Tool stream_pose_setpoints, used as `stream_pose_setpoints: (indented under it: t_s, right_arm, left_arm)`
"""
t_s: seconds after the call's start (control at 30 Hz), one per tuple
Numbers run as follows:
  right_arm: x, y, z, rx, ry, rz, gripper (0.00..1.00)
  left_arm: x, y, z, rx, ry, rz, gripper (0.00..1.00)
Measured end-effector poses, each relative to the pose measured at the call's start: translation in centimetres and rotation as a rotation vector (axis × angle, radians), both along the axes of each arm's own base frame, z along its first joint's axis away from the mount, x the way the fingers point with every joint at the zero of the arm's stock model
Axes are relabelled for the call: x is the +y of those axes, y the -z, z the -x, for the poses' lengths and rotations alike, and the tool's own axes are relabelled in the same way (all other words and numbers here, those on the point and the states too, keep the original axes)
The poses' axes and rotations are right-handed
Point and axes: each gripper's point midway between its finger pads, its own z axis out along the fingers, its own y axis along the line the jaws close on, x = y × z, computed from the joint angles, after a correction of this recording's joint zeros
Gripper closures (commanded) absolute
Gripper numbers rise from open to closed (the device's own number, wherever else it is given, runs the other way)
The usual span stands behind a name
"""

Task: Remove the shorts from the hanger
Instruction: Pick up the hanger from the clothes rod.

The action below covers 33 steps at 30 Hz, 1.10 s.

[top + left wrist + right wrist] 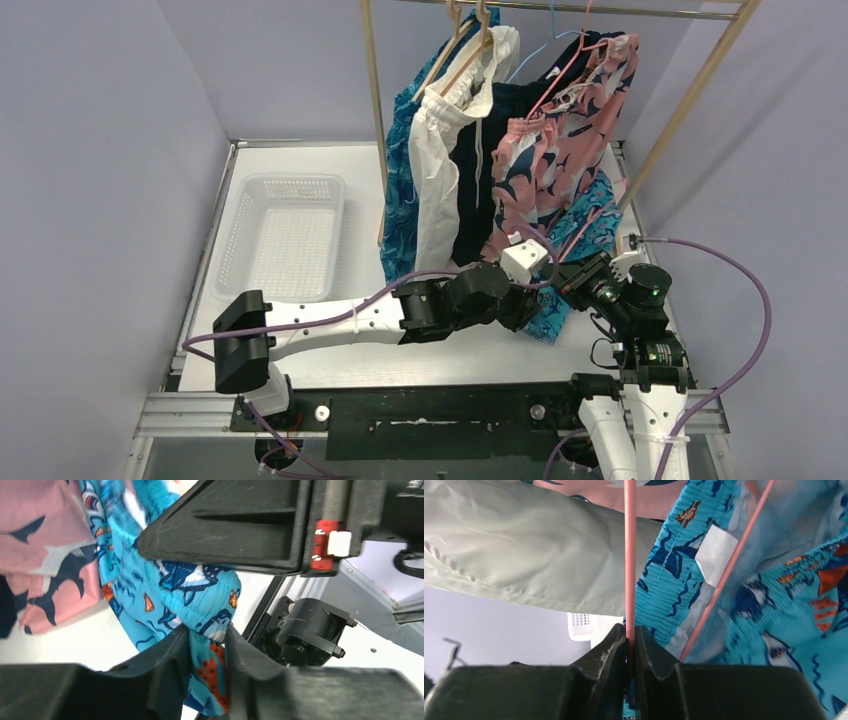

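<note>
Near the right edge of the bench [420,362], the left gripper [207,632] pinched bunched teal shark-print shorts [175,595]. The right gripper [630,632] clenched what seemed a pink hanger [629,555].

Pink hanger [629,555] cut off at top edge; teal shorts [784,610] blurred right, print seemingly sharks.

The white table [362,200] carries a white perforated basket [283,240] (lying flat, on the table's left side).
</note>
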Motion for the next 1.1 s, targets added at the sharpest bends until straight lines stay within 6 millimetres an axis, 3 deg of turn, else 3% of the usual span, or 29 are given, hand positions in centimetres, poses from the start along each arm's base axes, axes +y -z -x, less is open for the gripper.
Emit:
stream_pose_setpoints:
  t_s: [0.07,0.13,0.2,0.27,0.37,0.43,0.63,0.77,1.0,1.1]
  right_arm:
    - [0.0,0.0,0.0,0.003,0.000,0.003,0.79]
    - [0.0,-0.1,0.1,0.006,-0.003,0.007,0.46]
    - [0.1,-0.6,0.1,0.000,-0.010,0.008,0.28]
    - [0.2,-1.9,0.2,-0.032,-0.024,0.019,0.20]
    - [0.0,-4.4,0.4,-0.102,-0.034,0.059,0.14]
    - [-0.3,-6.1,0.7,-0.160,-0.029,0.105,0.11]
    - [-2.5,-9.1,1.5,-0.313,0.037,0.302,0.08]
    - [-2.8,-9.2,2.2,-0.406,0.016,0.408,0.09]
    - [-2.0,-6.8,1.3,-0.487,-0.073,0.470,0.14]
    - [-1.4,-6.6,1.0,-0.514,-0.113,0.465,0.14]
  left_arm:
    - [0.3,0.4,0.0,0.009,-0.012,-0.018,1.00]
    - [0.6,0.9,-0.4,0.023,-0.016,-0.020,1.00]
    - [1.7,1.9,-0.8,0.039,-0.022,-0.035,1.00]
    - [3.7,3.7,-1.5,0.064,-0.046,-0.063,1.00]
    - [6.9,5.6,-2.3,0.097,-0.085,-0.102,1.00]
    - [8.4,5.6,-2.4,0.109,-0.102,-0.100,1.00]
    - [13.5,1.0,-2.6,0.123,-0.141,0.035,1.00]
    - [16.3,-1.5,-1.6,0.111,-0.122,0.099,1.00]
    - [19.0,-4.5,2.2,0.120,0.003,0.156,1.00]
    - [19.9,-5.7,3.6,0.117,0.051,0.189,1.00]
